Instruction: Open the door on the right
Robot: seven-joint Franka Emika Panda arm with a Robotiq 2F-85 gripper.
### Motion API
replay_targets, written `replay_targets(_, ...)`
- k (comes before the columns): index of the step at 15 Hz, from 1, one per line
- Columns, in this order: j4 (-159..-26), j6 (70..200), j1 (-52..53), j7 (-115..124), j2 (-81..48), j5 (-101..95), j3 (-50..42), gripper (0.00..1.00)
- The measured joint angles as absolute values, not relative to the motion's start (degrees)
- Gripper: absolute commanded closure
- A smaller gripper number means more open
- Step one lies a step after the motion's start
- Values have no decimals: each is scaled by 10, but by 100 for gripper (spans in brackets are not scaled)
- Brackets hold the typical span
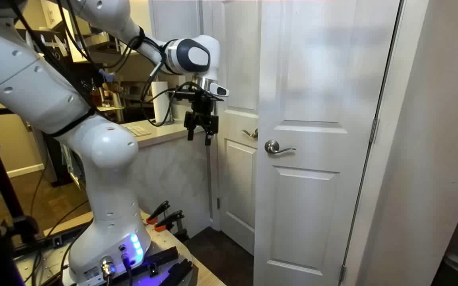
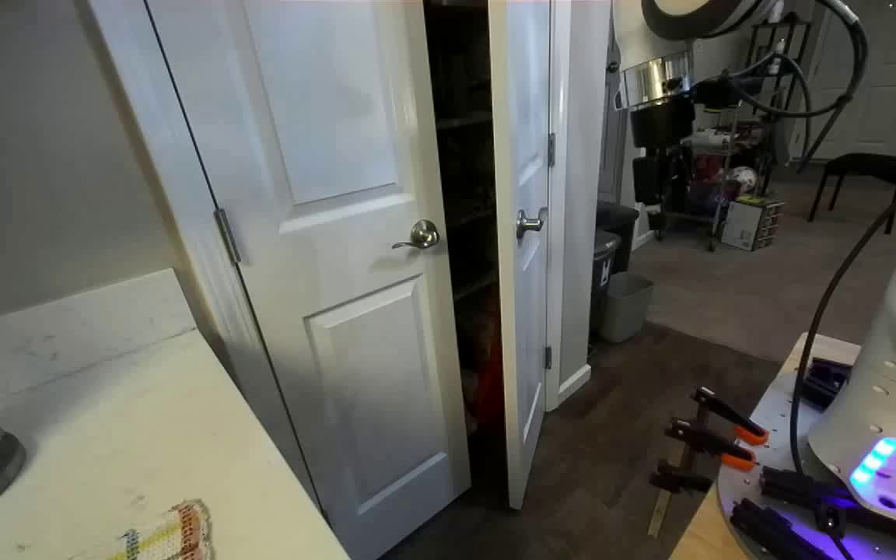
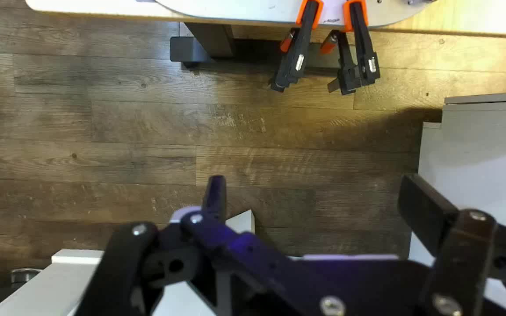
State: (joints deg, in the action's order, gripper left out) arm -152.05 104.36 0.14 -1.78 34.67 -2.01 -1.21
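Paper towel roll (image 1: 160,103) on counter (image 1: 169,130)

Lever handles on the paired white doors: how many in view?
2: one silver lever on the right door, near its free edge; the other lever likewise on the left door. Both exterior views show both; any behind the doors would be hidden.

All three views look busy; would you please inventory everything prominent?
left door: 1, white, by counter
right door: 1, white, beside it, ajar
lever handles: 2, silver, on doors
shelves: several, dark, behind doors
counter: 1, white, past left door
paper roll: 1, white, on counter
cloth: 1, multicoloured, on counter
bins: several, dark/grey, past right door
chair: 1, black, background
table: 1, light wood, opposite doors
clamps: 2, black/orange, table edge
floor: 1, brown, below table
arm: 1, white, on table
gripper: 1, black, open above floor
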Motion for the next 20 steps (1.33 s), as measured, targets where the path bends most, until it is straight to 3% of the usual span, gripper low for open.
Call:
replay_targets(13, -1517, 1046, 8, -18, 341, -20, -6, 0)
replay_targets(20, -1441, 1106, 77, -28, 246, -20, 40, 0)
